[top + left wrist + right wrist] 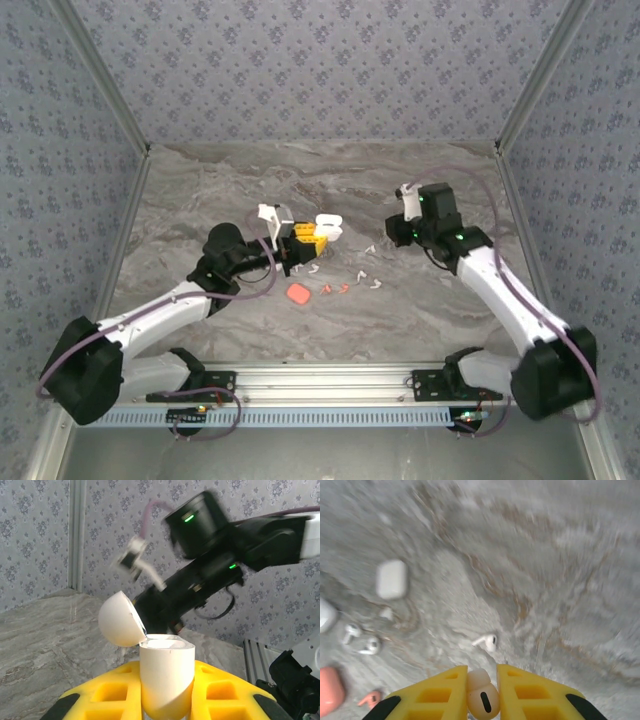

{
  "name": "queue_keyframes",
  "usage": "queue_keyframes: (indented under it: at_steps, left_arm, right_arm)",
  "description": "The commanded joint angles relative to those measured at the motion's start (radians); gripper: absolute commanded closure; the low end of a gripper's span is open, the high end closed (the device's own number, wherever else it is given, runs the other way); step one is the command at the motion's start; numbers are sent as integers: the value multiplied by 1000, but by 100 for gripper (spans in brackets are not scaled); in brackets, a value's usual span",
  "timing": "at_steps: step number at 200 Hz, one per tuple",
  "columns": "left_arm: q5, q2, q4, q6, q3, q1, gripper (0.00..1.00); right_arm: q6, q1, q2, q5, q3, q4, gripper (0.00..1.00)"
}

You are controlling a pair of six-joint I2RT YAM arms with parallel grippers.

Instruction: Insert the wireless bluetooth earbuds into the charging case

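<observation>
One glossy white stemmed earbud (482, 700) is pinched between the yellow fingers (440, 692) of my right claw (481, 680), held above the grey marbled surface (545, 555). My left claw (167, 702) clamps a smooth white rounded charging case (167, 665), its domed lid (119, 619) tipped open. Loose white earbuds (487, 641) and two salmon-red earbuds (370, 698) lie on that surface. The left arm (170, 305) is raised; the right arm (500, 285) is lower.

— Cases?
— One salmon case (298, 293). One white case (165, 675) held open, two more lying shut, I think.
— Earbuds?
— Two salmon earbuds (328, 289). One white earbud (481, 692) held, roughly four more loose on the surface (200, 190); too small to be sure.
</observation>
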State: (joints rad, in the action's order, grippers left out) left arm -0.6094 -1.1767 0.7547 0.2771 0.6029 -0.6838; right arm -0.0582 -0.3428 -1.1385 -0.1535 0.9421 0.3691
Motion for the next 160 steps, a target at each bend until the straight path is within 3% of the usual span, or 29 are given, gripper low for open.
queue_keyframes:
  at_steps: [1,42,89,160]
  left_arm:
    - [-32,-37,88,46,28,-11,100]
    - [-61,-109,104,49,84,-44,100]
    - [-72,-167,115,53,129,-86,100]
    - [-74,-178,118,59,136,-94,100]
  right_arm:
    - [140,-15,123,-62,-12,-4,78]
    - [291,-71,232,-119,86,56,78]
    - [451,-206,236,-48,176,108,78]
    - [520,-299,199,9,185,131,78]
